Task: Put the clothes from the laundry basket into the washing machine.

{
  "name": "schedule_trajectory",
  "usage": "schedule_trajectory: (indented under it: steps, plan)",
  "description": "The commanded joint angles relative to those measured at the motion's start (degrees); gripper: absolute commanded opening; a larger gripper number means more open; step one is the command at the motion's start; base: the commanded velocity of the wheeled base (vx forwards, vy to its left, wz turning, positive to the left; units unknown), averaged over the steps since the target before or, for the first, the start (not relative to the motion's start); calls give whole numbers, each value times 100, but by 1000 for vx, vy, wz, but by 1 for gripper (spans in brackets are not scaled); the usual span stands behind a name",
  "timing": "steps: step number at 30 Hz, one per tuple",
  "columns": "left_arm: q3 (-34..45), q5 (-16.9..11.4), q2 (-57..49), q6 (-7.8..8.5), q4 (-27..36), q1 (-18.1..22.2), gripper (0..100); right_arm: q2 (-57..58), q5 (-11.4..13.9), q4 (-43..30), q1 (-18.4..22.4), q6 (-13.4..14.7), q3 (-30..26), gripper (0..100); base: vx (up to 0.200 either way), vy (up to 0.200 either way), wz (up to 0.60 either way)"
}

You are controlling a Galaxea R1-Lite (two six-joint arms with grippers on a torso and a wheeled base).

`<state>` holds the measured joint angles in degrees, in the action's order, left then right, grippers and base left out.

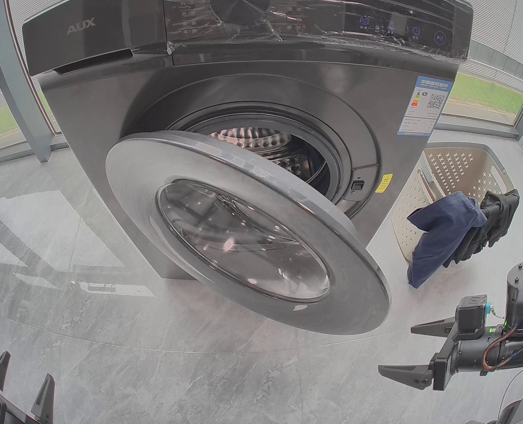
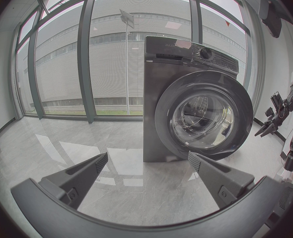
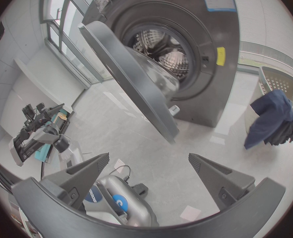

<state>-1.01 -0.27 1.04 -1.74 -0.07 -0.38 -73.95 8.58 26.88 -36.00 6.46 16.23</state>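
Right gripper, jaws wide apart and empty, I log near the open door of the washing machine; left gripper likewise spread, empty; navy and black clothes draped over the laundry basket rim beside the machine.

Dark grey washing machine, beige perforated laundry basket, navy garment, black garment

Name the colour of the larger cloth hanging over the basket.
The cloth is navy blue, clearest in head view.
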Motion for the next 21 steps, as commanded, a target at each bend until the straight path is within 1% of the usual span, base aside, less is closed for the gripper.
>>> schedule_trajectory:
  steps: [1,2,3,4,5,6,7,8,9,13,15,18,21]
  plan:
    - [101,0,-104,-1,-1,3,100,161,-6,-192,726,-75,-146,100,0,0,0]
    - [101,0,-104,-1,-1,3,100,117,3,-192,884,-84,-93,100,0,0,0]
    - [101,0,-104,-1,-1,-6,100,-67,3,-210,1218,-84,83,100,0,0,0]
    - [101,0,-104,-1,-1,3,100,-269,3,-174,1438,-84,250,100,0,0,0]
    - [101,0,-104,-1,-1,3,100,-269,3,-174,1438,-84,250,100,0,0,0]
    - [101,0,-104,-1,-1,3,100,-550,21,-166,1728,-84,566,100,0,0,0]
    - [101,0,-104,-1,-1,3,100,-665,29,-166,1816,-84,742,100,0,0,0]
    - [101,0,-104,-1,-1,3,100,-682,29,-166,1824,-84,768,100,0,0,0]
    - [101,0,-104,-1,-1,3,100,-876,29,-166,1860,-57,1032,100,0,0,0]
    - [101,0,-104,-1,-1,3,100,-1324,12,-166,1807,-31,1594,100,0,0,0]
    - [101,0,-104,-1,-1,3,100,-1482,3,-174,1754,-31,1770,100,0,0,0]
    - [101,0,-104,-1,-1,3,100,-1675,3,-183,1578,-31,1884,100,0,0,0]
    - [101,0,-104,-1,-1,3,100,-1719,3,-192,1332,-22,1805,100,0,0,0]
